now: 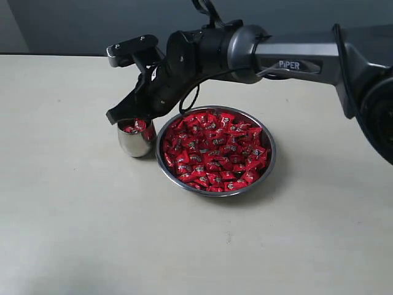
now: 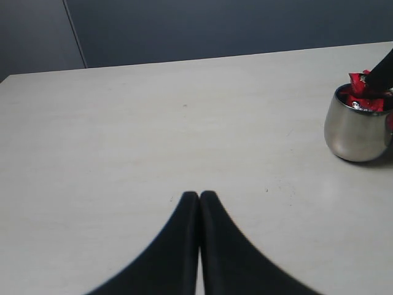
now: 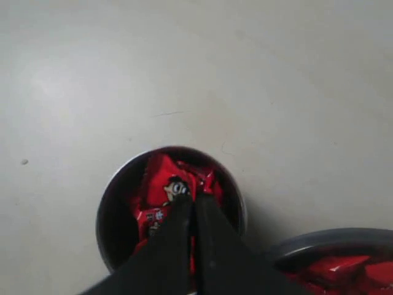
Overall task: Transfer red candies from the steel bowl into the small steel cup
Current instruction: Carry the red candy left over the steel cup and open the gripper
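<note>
Right hand (image 3: 190,200) was clenched over the small polished steel cup (image 1: 134,145); shiny red-wrapped candies (image 1: 215,150) filled the wide shallow steel bowl (image 1: 271,153) beside it. We judged them light, slippery; pinch one wrapper's middle.

The small steel cup (image 1: 135,140) stands just left of the steel bowl (image 1: 272,161).

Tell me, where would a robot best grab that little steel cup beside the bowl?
Probably across the rounded belly of the small steel cup, coming from the open table side, away from the steel bowl close beside it. It stands upright and red candies fill its mouth, so a rim pinch from above looks awkward.
</note>
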You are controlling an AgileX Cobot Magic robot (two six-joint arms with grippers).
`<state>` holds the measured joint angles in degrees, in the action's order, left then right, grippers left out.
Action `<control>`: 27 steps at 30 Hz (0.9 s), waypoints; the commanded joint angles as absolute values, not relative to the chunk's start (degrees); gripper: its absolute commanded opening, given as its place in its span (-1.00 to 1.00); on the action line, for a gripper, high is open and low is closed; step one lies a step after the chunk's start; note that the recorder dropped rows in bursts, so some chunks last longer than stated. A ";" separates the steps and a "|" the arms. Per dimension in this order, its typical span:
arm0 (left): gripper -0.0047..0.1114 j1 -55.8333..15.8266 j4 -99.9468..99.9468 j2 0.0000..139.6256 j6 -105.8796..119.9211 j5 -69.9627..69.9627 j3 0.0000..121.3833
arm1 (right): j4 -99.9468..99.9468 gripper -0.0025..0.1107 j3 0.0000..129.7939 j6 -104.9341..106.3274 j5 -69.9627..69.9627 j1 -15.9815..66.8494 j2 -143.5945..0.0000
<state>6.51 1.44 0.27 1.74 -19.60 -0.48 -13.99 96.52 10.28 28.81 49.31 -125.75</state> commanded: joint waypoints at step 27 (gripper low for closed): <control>-0.91 6.20 1.55 0.00 1.68 -19.21 0.00 | -13.90 -0.36 96.80 10.27 30.44 49.14 -125.57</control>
<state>6.51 1.44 0.27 1.74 -19.60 -0.48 -13.99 96.52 10.28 30.48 49.31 -125.75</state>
